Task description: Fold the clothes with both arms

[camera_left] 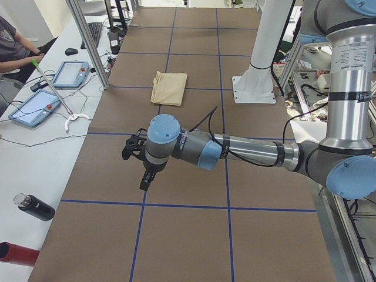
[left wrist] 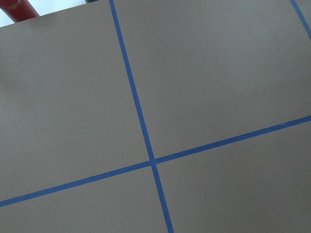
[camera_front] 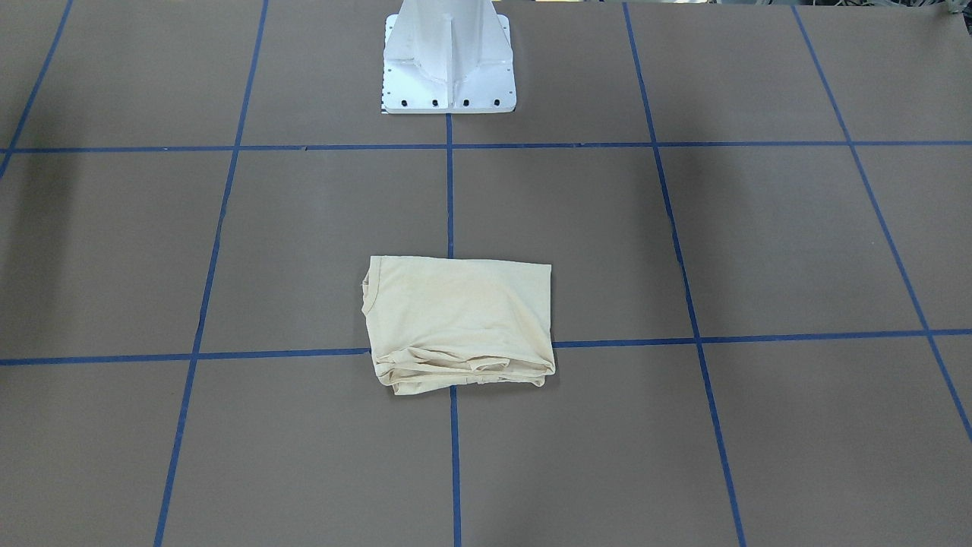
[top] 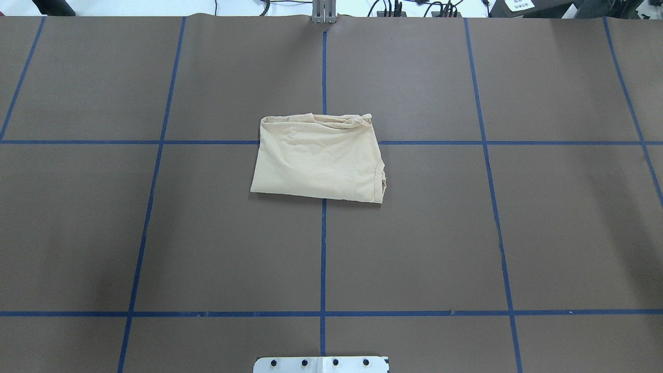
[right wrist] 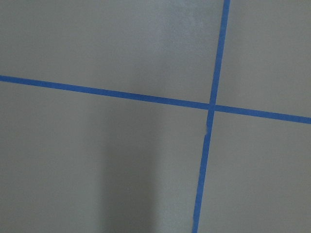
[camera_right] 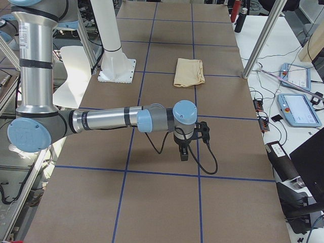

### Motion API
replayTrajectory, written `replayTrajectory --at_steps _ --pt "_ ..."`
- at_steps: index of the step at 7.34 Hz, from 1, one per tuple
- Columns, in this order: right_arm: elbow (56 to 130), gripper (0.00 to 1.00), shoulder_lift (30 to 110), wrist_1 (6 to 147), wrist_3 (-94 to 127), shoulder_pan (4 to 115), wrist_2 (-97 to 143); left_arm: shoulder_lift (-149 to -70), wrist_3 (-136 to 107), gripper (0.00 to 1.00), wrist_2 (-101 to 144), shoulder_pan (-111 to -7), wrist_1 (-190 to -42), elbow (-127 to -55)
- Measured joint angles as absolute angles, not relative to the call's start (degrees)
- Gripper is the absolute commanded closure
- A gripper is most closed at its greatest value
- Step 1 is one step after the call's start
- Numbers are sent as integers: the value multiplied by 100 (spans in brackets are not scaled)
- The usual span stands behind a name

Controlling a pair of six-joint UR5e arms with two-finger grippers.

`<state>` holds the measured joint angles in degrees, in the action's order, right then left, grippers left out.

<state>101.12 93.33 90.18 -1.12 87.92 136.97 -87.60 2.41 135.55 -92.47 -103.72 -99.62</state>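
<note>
The cream-yellow T-shirt (camera_front: 459, 327) lies folded into a compact rectangle at the table's middle, over a blue tape crossing; its graphic and label are hidden. It also shows in the overhead view (top: 318, 158) and both side views (camera_left: 168, 88) (camera_right: 189, 72). My left gripper (camera_left: 144, 179) hangs over bare table far from the shirt, towards the left end. My right gripper (camera_right: 183, 152) hangs over bare table towards the right end. Both show only in side views, so I cannot tell if they are open or shut. Both wrist views show brown table and blue tape, the left one also part of the red bottle and the white bench.
The white pedestal base (camera_front: 448, 68) stands at the robot's side of the table. A side bench holds teach pendants (camera_left: 35, 106), a black bottle (camera_left: 35, 207) and a red bottle (camera_left: 14, 254); a person (camera_left: 14, 47) sits there. Another pendant (camera_right: 301, 109) lies beyond the far edge.
</note>
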Motion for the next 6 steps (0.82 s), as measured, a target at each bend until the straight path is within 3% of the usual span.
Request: replayTrajectory --at_steps 6 --pt "10099 0 9301 8875 -110 8725 13553 -8780 246 0 13558 -9232 -10379 -9983"
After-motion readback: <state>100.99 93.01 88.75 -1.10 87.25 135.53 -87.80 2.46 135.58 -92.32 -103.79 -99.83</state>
